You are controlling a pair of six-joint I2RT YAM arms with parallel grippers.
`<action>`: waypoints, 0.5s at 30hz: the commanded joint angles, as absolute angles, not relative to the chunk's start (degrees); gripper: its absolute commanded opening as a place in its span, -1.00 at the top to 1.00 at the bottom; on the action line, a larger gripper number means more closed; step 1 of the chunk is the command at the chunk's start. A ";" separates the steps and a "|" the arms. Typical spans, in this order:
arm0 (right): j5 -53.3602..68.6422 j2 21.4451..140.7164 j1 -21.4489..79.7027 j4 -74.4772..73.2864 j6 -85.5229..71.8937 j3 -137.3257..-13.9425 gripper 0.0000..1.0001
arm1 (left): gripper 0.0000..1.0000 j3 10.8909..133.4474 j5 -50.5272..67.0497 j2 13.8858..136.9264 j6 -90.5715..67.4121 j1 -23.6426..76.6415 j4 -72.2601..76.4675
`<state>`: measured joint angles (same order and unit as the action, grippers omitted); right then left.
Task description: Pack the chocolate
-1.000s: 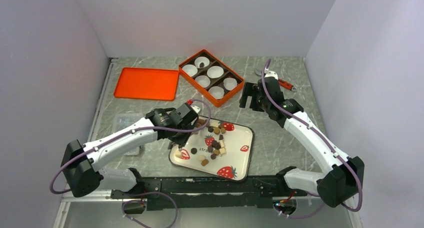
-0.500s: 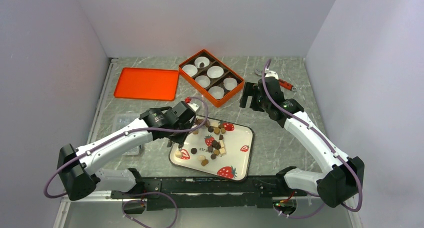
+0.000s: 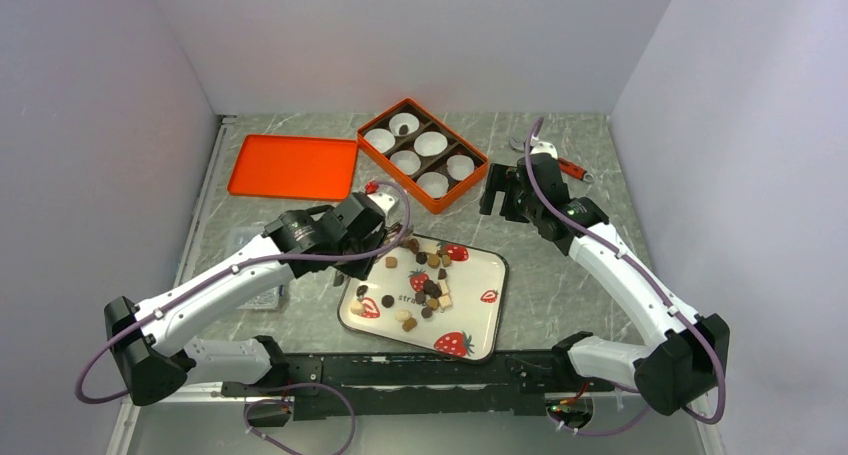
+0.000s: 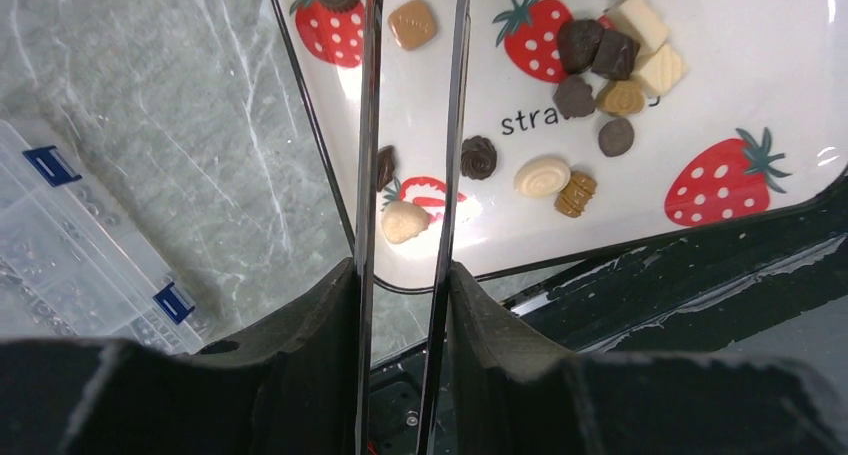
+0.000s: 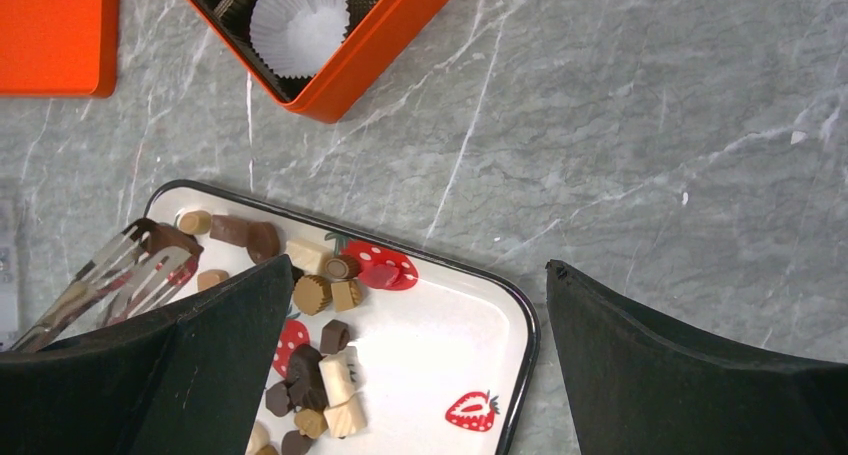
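Tongs [image 4: 366,125] stick out from the left gripper [image 4: 404,275], which is clamped on their handles. The two metal blades run almost parallel with only a narrow gap between them. From the right wrist view a dark brown piece [image 5: 165,239] sits right at their tips, over the far left corner of the tray [image 3: 495,275]; I cannot tell whether it is pinched or just touched.

Most of the chocolate [image 3: 430,285] lies loose on the strawberry-print tray, mainly in its far and middle parts, with dark, light brown and cream pieces mixed together. One dark piece sits in the far cup of the orange box [image 3: 452,197], beyond the tray.

The right gripper [image 5: 418,265] hangs with its jaws wide apart and nothing between them, above the table [image 3: 560,275] near the box. An orange lid [image 3: 293,166] lies left of the box.
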<state>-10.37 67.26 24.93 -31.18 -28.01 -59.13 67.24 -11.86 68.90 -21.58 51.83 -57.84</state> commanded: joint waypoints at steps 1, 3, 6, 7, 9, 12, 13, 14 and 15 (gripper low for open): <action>-10.90 65.11 24.69 -30.74 -27.33 -60.82 -0.99 | 0.23 71.93 -12.03 68.64 -19.56 51.48 -56.48; -11.02 64.92 24.70 -30.91 -27.41 -60.88 -0.99 | 0.23 73.21 -11.93 69.24 -18.81 50.50 -55.90; -11.40 64.44 24.70 -31.19 -27.34 -60.91 -0.99 | 0.22 75.47 -11.40 71.01 -17.38 48.51 -54.85; -11.49 64.35 24.70 -31.24 -27.33 -60.97 -0.99 | 0.22 76.80 -11.38 71.77 -16.92 47.68 -54.69; -11.58 64.14 24.68 -31.33 -27.32 -60.99 -0.99 | 0.22 79.54 -11.74 73.60 -16.27 46.32 -54.98; -11.71 63.93 24.70 -31.43 -27.42 -60.99 -0.99 | 0.20 82.56 -12.11 75.83 -15.53 44.27 -54.47; -11.69 63.86 24.70 -31.38 -27.42 -60.97 -0.99 | 0.20 83.22 -11.79 76.54 -15.36 43.29 -53.96; -11.61 63.89 24.70 -31.49 -27.42 -61.06 -0.99 | 0.21 83.87 -11.55 77.21 -15.10 42.51 -53.48; -11.56 63.91 24.69 -31.47 -27.31 -61.08 -0.99 | 0.21 84.73 -11.54 78.06 -14.93 41.71 -53.29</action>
<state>-10.41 65.43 24.93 -31.59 -28.01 -59.16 80.55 -11.44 76.44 -16.91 44.21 -56.47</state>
